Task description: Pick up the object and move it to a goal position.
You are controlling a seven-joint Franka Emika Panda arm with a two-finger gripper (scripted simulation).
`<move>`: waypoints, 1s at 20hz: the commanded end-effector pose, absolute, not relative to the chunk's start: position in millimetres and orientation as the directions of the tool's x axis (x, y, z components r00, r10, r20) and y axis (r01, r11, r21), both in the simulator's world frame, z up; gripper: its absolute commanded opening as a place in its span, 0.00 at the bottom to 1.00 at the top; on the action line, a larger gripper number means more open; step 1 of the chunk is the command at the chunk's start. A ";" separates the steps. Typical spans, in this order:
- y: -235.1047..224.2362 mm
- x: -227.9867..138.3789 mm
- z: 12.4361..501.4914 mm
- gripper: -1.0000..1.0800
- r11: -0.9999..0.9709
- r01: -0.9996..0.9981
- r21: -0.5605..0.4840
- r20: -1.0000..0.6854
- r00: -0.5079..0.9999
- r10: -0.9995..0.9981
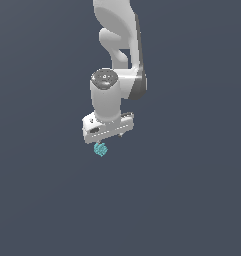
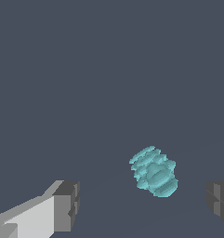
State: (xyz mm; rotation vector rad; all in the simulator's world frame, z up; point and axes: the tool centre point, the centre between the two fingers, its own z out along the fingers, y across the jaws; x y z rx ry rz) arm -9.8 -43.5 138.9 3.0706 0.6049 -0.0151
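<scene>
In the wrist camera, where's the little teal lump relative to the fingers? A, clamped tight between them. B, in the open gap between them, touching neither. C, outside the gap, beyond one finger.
B: in the wrist view the teal lump sits between the two fingers, with bare background on both sides, so the gripper is open.

Simulated test scene, no real room. Flat uniform slate-grey backdrop (image 1: 37,200) filling whole frame; no walls, furniture, horizon. Smooth untextured white arm (image 1: 117,40) at upper centre.
</scene>
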 end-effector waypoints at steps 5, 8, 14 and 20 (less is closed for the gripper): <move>-58.6 -12.9 126.5 0.96 -0.858 0.513 0.007 -0.011 0.858 0.513; -65.3 -14.5 120.9 0.96 -0.821 0.571 0.006 -0.011 0.821 0.571; -78.5 -18.1 109.8 0.96 -0.735 0.678 0.003 -0.008 0.735 0.678; -89.5 -21.5 100.4 0.96 -0.650 0.760 0.001 -0.004 0.650 0.760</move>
